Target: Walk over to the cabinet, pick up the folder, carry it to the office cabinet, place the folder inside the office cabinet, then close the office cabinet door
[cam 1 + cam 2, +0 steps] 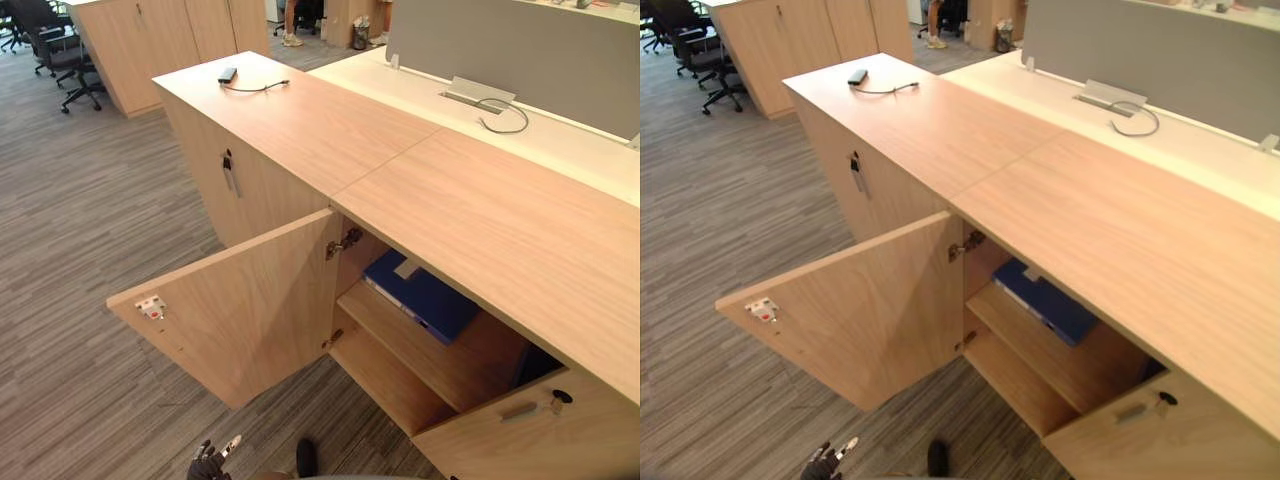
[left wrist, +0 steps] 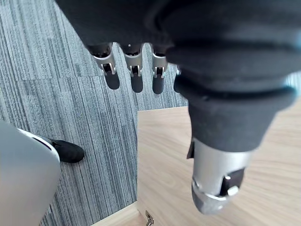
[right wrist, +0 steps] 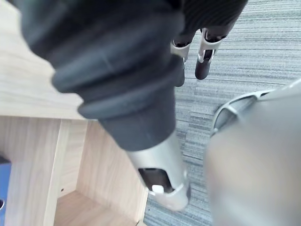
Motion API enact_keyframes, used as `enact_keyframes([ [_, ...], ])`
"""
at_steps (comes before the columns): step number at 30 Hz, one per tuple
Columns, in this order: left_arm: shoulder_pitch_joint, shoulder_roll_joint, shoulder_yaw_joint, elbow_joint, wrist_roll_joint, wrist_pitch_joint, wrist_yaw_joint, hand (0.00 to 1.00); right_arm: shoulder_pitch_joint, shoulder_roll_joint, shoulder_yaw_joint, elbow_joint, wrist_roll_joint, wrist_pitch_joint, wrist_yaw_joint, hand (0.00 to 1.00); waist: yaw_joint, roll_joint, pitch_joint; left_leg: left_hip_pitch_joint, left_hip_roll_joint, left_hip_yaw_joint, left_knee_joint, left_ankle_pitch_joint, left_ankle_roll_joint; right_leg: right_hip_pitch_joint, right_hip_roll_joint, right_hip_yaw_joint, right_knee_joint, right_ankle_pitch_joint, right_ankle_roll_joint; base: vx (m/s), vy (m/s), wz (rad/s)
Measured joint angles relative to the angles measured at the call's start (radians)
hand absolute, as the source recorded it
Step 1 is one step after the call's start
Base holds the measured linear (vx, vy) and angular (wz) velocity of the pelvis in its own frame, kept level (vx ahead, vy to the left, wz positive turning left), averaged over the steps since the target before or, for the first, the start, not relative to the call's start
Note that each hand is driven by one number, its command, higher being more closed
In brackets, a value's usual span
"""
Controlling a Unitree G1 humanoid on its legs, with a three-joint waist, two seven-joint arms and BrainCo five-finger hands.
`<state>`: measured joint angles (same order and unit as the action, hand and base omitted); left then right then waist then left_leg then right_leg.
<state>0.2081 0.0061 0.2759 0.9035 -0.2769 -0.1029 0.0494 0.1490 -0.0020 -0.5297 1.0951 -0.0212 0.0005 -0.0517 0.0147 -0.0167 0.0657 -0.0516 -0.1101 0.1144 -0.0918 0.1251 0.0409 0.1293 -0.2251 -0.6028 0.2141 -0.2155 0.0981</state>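
A long low wooden cabinet (image 1: 480, 220) runs across the room, with grey striped carpet (image 1: 90, 250) in front of it. One door (image 1: 240, 310) stands swung wide open, jutting out over the carpet, with a small white and red latch plate (image 1: 151, 307) near its free edge and a metal hinge (image 1: 343, 243) at the cabinet side. Inside the open compartment, a blue folder (image 1: 425, 295) lies flat on the upper shelf (image 1: 420, 355), partly tucked under the cabinet top. To the right of the opening, a second door (image 1: 530, 435) with a small metal handle (image 1: 520, 410) stands partly open. The robot's left hand (image 1: 208, 463) shows low down over the carpet, in front of the open door and well apart from the folder. In the left wrist view its fingers (image 2: 113, 70) hang straight, side by side with small gaps, and its thumb (image 2: 216, 188) points out apart from them; the hand is empty, above the carpet and the door's edge. The right hand (image 3: 207, 49) hangs beside the open compartment, fingers straight and close together, thumb (image 3: 160, 174) held apart, also empty. A small black device (image 1: 228, 74) with a cable lies on the far end of the cabinet top, and a key (image 1: 229, 170) hangs in the closed door below it. Behind the cabinet is a pale desk (image 1: 560, 140) with a grey screen (image 1: 520, 60). Office chairs (image 1: 60, 50) stand at the far left, and a person's legs (image 1: 291, 25) and a bin (image 1: 360, 36) show at the back.
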Motion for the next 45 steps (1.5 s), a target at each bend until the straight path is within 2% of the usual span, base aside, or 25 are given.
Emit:
enact_keyframes([
  [10,-0.014,0.017,-0.041,0.017,-0.019,-0.015,0.002,0.00,-0.009,0.000,0.012,0.008,-0.015,-0.003,-0.011,0.00,-0.009,-0.005,0.015,-0.020,-0.005,-0.061,0.033,0.009,0.021,0.034,0.014,-0.063,-0.017,-0.006,0.015,0.02,-0.049,0.18],
  [11,-0.021,0.018,-0.053,0.009,-0.041,-0.016,0.003,0.00,-0.024,-0.001,0.014,0.008,-0.026,-0.002,-0.014,0.00,-0.018,-0.007,0.032,-0.062,-0.004,-0.062,0.114,-0.026,0.020,0.029,0.006,-0.079,0.003,-0.007,0.013,-0.06,0.007,0.25],
  [12,-0.022,0.021,-0.054,-0.009,-0.053,-0.019,0.002,0.00,-0.041,-0.004,0.022,0.006,-0.039,-0.002,-0.021,0.00,-0.013,-0.008,0.048,-0.110,0.008,-0.039,0.219,-0.095,0.003,0.015,-0.006,-0.077,0.026,-0.009,0.010,-0.09,0.033,0.04],
  [13,-0.023,0.022,-0.054,-0.012,-0.060,-0.023,0.001,0.00,-0.047,-0.004,0.022,0.007,-0.039,-0.003,-0.026,0.00,-0.010,-0.011,0.050,-0.140,0.021,-0.010,0.298,-0.146,0.003,0.007,-0.015,-0.074,0.039,-0.012,0.004,-0.06,0.063,-0.40],
  [14,-0.026,0.022,-0.054,-0.011,-0.072,-0.024,0.001,0.00,-0.051,-0.004,0.022,0.005,-0.039,-0.003,-0.030,0.00,-0.009,-0.010,0.052,-0.184,0.072,0.047,0.472,-0.235,0.013,0.008,-0.026,-0.073,0.056,-0.012,0.003,0.05,0.058,-0.66],
  [15,-0.024,0.025,-0.055,-0.009,-0.077,-0.026,0.002,0.00,-0.049,-0.005,0.021,0.002,-0.038,-0.003,-0.032,0.00,-0.011,-0.007,0.053,-0.194,0.138,0.059,0.593,-0.282,0.003,0.009,-0.037,-0.062,0.086,-0.013,0.004,0.12,0.053,-0.71],
  [16,-0.020,0.026,-0.056,-0.007,-0.081,-0.026,0.002,0.00,-0.047,-0.006,0.021,-0.001,-0.038,-0.003,-0.032,0.00,-0.014,-0.002,0.054,-0.190,0.170,0.047,0.615,-0.299,-0.018,0.009,-0.040,-0.050,0.108,-0.013,0.005,0.18,0.084,-0.77],
  [17,-0.018,0.026,-0.064,0.001,-0.090,-0.028,0.002,0.00,-0.051,-0.014,0.014,-0.003,-0.038,-0.003,-0.032,0.00,-0.019,0.011,0.054,-0.190,0.166,0.007,0.603,-0.313,-0.043,-0.025,-0.045,-0.021,0.144,-0.014,0.006,0.14,0.198,-0.47],
  [19,-0.028,0.049,-0.100,0.019,-0.093,-0.030,0.002,0.00,-0.057,-0.012,-0.017,0.021,-0.035,-0.004,-0.031,0.00,-0.040,0.007,0.051,-0.192,0.119,-0.026,0.528,-0.304,-0.033,-0.082,-0.069,0.000,0.133,-0.012,0.003,0.07,0.217,0.00],
  [20,-0.037,0.059,-0.106,0.039,-0.105,-0.032,0.002,0.00,-0.063,-0.015,-0.065,0.045,-0.035,-0.003,-0.031,0.00,-0.055,-0.003,0.055,-0.194,0.077,-0.059,0.489,-0.273,-0.034,-0.078,-0.097,0.001,0.102,0.014,0.021,0.01,0.216,0.36],
  [21,-0.038,0.065,-0.102,0.049,-0.120,-0.033,0.003,0.00,-0.063,-0.018,-0.116,0.061,-0.034,-0.002,-0.032,0.00,-0.063,0.002,0.059,-0.192,0.042,-0.103,0.471,-0.258,-0.040,-0.092,-0.131,0.004,0.112,0.037,0.027,0.01,0.251,0.27],
  [22,-0.036,0.063,-0.097,0.049,-0.124,-0.034,0.002,0.00,-0.062,-0.018,-0.127,0.066,-0.033,-0.004,-0.032,0.00,-0.061,-0.002,0.065,-0.200,0.034,-0.131,0.503,-0.277,-0.037,-0.102,-0.148,0.008,0.128,0.041,0.024,0.01,0.141,-0.15],
  [23,-0.031,0.056,-0.097,0.050,-0.125,-0.033,0.003,0.00,-0.060,-0.033,-0.137,0.067,-0.027,-0.007,-0.031,0.00,-0.066,0.033,0.065,-0.229,0.061,-0.167,0.586,-0.337,-0.032,-0.113,-0.158,0.015,0.174,0.041,0.024,0.01,0.088,-0.32],
  [24,-0.030,0.046,-0.109,0.060,-0.124,-0.029,0.002,0.00,-0.057,-0.045,-0.156,0.069,-0.017,-0.005,-0.031,0.00,-0.074,0.050,0.065,-0.223,0.047,-0.182,0.591,-0.357,-0.032,-0.126,-0.179,0.023,0.213,0.044,0.023,0.01,0.100,-0.24],
  [25,-0.030,0.047,-0.125,0.062,-0.116,-0.028,0.001,0.00,-0.055,-0.043,-0.165,0.068,-0.012,-0.005,-0.030,0.00,-0.083,0.056,0.058,-0.212,0.028,-0.180,0.570,-0.341,-0.030,-0.136,-0.203,0.029,0.230,0.057,0.023,-0.01,0.174,0.01],
  [27,-0.030,0.054,-0.194,0.039,-0.089,-0.031,-0.008,0.00,-0.032,-0.021,-0.190,0.049,-0.008,-0.006,-0.006,0.00,-0.097,0.054,0.059,-0.153,-0.023,-0.178,0.447,-0.268,0.006,-0.166,-0.267,0.038,0.260,0.092,0.004,-0.02,0.213,0.13],
  [30,-0.013,0.058,-0.224,-0.002,-0.065,-0.025,-0.016,0.00,-0.019,0.005,-0.195,0.037,-0.008,-0.001,-0.004,0.00,-0.095,0.056,0.063,-0.083,-0.046,-0.180,0.323,-0.203,0.023,-0.170,-0.260,0.057,0.211,0.092,0.006,-0.06,0.102,-0.04],
  [33,0.018,0.055,-0.230,-0.060,-0.049,-0.022,-0.023,0.00,-0.008,0.008,-0.192,0.015,-0.019,0.006,-0.002,0.00,-0.093,0.050,0.071,-0.047,-0.052,-0.169,0.260,-0.174,0.020,-0.175,-0.234,0.063,0.155,0.092,0.006,-0.06,-0.027,-0.18],
  [36,0.041,0.053,-0.227,-0.114,-0.048,-0.021,-0.032,0.00,-0.007,0.005,-0.142,-0.022,-0.039,0.018,-0.001,0.00,-0.076,0.048,0.097,-0.013,-0.004,-0.078,0.228,-0.175,0.019,-0.177,-0.207,0.089,0.153,0.119,0.002,-0.09,-0.091,-0.59],
  [39,0.042,0.042,-0.208,-0.116,-0.023,-0.020,-0.039,0.00,0.004,-0.003,-0.097,-0.044,-0.038,0.020,0.000,0.00,-0.085,0.047,0.098,0.004,0.045,0.008,0.232,-0.188,0.012,-0.172,-0.183,0.089,0.141,0.138,-0.015,-0.10,-0.111,-0.47],
  [40,0.041,0.032,-0.193,-0.116,-0.014,-0.018,-0.039,0.00,0.004,-0.005,-0.097,-0.043,-0.038,0.022,0.000,0.00,-0.083,0.055,0.100,0.011,0.068,0.021,0.230,-0.189,0.013,-0.175,-0.162,0.091,0.141,0.160,-0.049,-0.09,-0.121,-0.39],
  [41,0.039,0.013,-0.134,-0.097,-0.007,-0.012,-0.032,0.00,0.011,-0.008,-0.098,-0.051,-0.038,0.022,0.002,0.00,-0.079,0.073,0.103,0.037,0.121,0.047,0.224,-0.183,0.014,-0.203,-0.164,0.090,0.321,0.133,-0.129,-0.08,-0.136,-0.27],
  [42,0.042,0.019,-0.131,-0.081,-0.008,-0.010,-0.028,0.00,0.030,-0.007,-0.101,-0.054,-0.039,0.023,0.002,0.00,-0.077,0.071,0.084,0.036,0.136,0.039,0.223,-0.188,0.002,-0.200,-0.158,0.115,0.401,0.123,-0.119,-0.03,-0.190,-0.14],
  [43,0.046,0.020,-0.117,-0.083,-0.008,-0.013,-0.025,0.00,0.039,0.003,-0.104,-0.051,-0.040,0.023,0.001,0.00,-0.071,0.058,0.070,0.033,0.142,0.039,0.206,-0.184,-0.008,-0.163,-0.128,0.133,0.355,0.140,-0.091,0.02,-0.172,-0.01],
  [45,0.042,0.018,-0.100,-0.081,-0.003,-0.012,-0.021,0.00,0.033,0.009,-0.096,-0.041,-0.042,0.021,-0.002,0.00,-0.059,0.043,0.055,0.035,0.150,0.062,0.131,-0.147,-0.033,-0.141,-0.078,0.140,0.206,0.109,-0.047,0.02,-0.192,-0.28],
])
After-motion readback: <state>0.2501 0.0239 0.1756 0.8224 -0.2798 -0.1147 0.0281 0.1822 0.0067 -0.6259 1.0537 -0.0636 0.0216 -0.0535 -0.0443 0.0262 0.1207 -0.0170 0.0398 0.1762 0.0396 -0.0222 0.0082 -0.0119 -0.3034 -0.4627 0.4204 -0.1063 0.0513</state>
